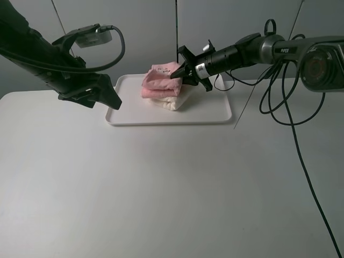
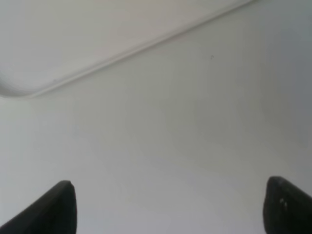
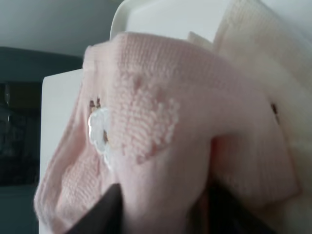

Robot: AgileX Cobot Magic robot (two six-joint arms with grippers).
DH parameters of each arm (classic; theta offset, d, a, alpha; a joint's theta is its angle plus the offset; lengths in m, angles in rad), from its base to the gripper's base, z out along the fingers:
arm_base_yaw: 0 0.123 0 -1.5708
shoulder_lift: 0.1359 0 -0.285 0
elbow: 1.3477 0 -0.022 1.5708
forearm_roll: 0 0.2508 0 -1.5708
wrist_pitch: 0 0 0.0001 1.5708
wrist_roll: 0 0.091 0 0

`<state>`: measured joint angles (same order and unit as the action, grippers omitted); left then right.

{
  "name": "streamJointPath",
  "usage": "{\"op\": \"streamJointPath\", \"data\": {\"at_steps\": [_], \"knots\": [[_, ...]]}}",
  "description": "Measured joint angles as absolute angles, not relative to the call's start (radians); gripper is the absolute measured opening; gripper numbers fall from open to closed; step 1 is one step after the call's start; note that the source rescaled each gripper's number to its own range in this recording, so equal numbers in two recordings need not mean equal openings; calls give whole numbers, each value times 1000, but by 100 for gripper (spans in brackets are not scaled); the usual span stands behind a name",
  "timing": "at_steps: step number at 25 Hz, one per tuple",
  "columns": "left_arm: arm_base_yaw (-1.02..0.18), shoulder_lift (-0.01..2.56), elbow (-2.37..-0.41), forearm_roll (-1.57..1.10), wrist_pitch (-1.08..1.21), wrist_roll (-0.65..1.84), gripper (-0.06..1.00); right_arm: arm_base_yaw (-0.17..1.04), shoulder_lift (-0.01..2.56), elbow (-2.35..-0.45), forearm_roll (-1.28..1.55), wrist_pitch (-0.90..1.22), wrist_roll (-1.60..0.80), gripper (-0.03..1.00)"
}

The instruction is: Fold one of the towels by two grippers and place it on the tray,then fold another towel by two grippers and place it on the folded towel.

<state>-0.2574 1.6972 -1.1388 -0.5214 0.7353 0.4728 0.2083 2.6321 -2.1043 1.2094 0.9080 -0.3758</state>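
The right fingers [image 3: 117,207] pinch the pink towel [image 1: 159,80] atop the cream towel [image 1: 173,102] — left fingers [image 2: 53,209] spread wide, empty.

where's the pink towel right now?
In the high view the pink towel sits on the cream towel in the white tray at the table's far edge, the right hand pinching its right end.
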Motion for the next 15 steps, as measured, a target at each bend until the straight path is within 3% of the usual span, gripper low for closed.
{"op": "streamJointPath", "data": {"at_steps": [2, 4, 8, 15], "knots": [[-257, 1697, -1139, -521, 735, 473, 99, 208, 2632, -2106, 1217, 939, -378, 86], [-257, 1697, -1139, -521, 735, 473, 99, 208, 2632, -2118, 1217, 977, -383, 97], [-257, 1697, -1139, -521, 738, 473, 99, 194, 2585, -2119, 1126, 1033, -362, 100], [-257, 1605, -1139, -514, 748, 473, 99, 140, 2328, -2119, 639, 1041, -229, 100]]}}
